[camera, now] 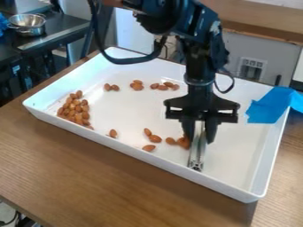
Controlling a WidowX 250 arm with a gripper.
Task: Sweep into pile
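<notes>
The black gripper [200, 135] hangs over the right-centre part of the white tray, shut on a metal sweeping tool [196, 153] whose lower end stands at the tray floor. Against the tool's left side lie a few almonds [183, 142]. More loose almonds [154, 138] lie just left of these, and a single almond [113, 133] is farther left. Small groups of almonds [137, 85] are spread along the back half. A dense pile of almonds [75, 108] sits at the tray's left end.
The white tray [177, 170] has raised walls and rests on a wooden table [89, 177]. Blue tape [269, 105] covers part of its right wall. A metal bowl [27, 24] stands on a dark surface at the upper left. The arm's cable loops above the tray's back.
</notes>
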